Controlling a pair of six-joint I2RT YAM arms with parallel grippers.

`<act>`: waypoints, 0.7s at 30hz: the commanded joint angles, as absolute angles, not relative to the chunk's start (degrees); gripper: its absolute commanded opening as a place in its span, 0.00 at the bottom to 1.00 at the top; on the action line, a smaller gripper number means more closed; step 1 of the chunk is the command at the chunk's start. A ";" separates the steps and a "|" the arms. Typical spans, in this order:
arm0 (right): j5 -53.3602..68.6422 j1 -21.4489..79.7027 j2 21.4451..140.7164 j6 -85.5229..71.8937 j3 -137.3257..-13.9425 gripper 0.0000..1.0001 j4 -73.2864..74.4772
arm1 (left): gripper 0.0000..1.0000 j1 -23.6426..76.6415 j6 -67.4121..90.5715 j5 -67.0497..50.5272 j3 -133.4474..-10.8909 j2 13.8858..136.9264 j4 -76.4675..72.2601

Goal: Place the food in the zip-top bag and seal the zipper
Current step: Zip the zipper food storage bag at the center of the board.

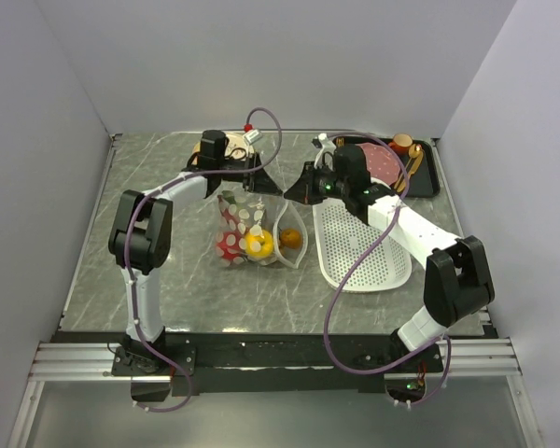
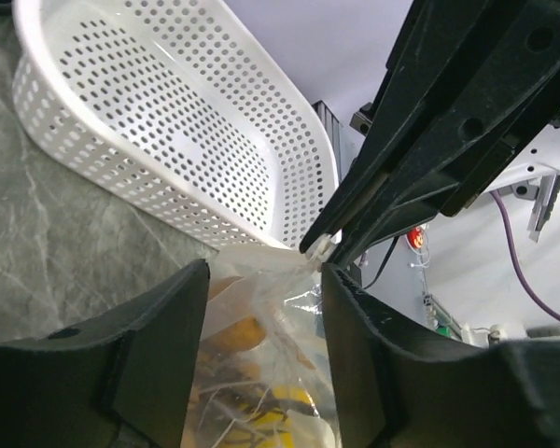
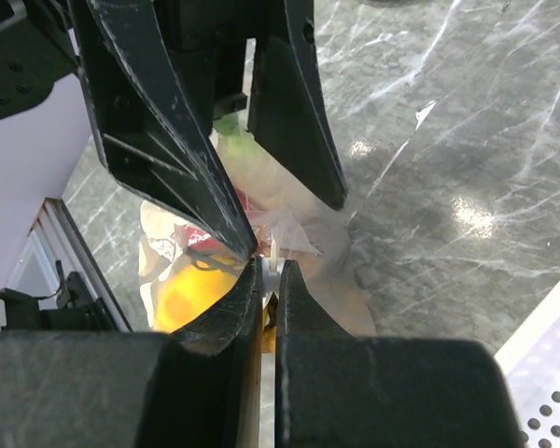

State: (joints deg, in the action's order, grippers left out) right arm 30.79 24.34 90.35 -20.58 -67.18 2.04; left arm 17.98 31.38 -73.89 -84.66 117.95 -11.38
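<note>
The clear dotted zip-top bag (image 1: 235, 224) stands at the middle of the table with food inside: a yellow fruit (image 1: 258, 245), an orange-brown oval (image 1: 290, 239) and red pieces (image 1: 230, 246). My right gripper (image 3: 269, 267) is shut on the white zipper (image 2: 319, 248) at the bag's top corner, holding it up. My left gripper (image 2: 263, 273) hangs open just beside it, one finger (image 2: 159, 345) on each side of the bag's upper film (image 2: 261, 317). From above, the two grippers meet over the bag, the left gripper (image 1: 264, 187) facing the right gripper (image 1: 297, 192).
A white perforated basket (image 1: 364, 247) lies right of the bag, under the right arm. A black tray (image 1: 427, 175) with a pink plate (image 1: 381, 161) and utensils sits at the back right. Grey walls close in the marble table on three sides.
</note>
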 commanded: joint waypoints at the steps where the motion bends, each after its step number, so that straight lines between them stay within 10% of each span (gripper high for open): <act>1: 31.82 23.82 86.48 -21.36 -69.26 0.00 -1.67 | 0.52 18.98 31.82 -75.59 -87.54 117.07 -12.94; 9: 31.46 23.56 85.96 -21.09 -68.82 0.00 -1.32 | 0.01 19.16 28.38 -73.48 -87.02 116.28 -9.57; 21: 30.68 23.64 86.22 -19.34 -65.67 0.00 2.20 | 0.01 15.83 37.70 -64.17 -85.26 112.86 -17.92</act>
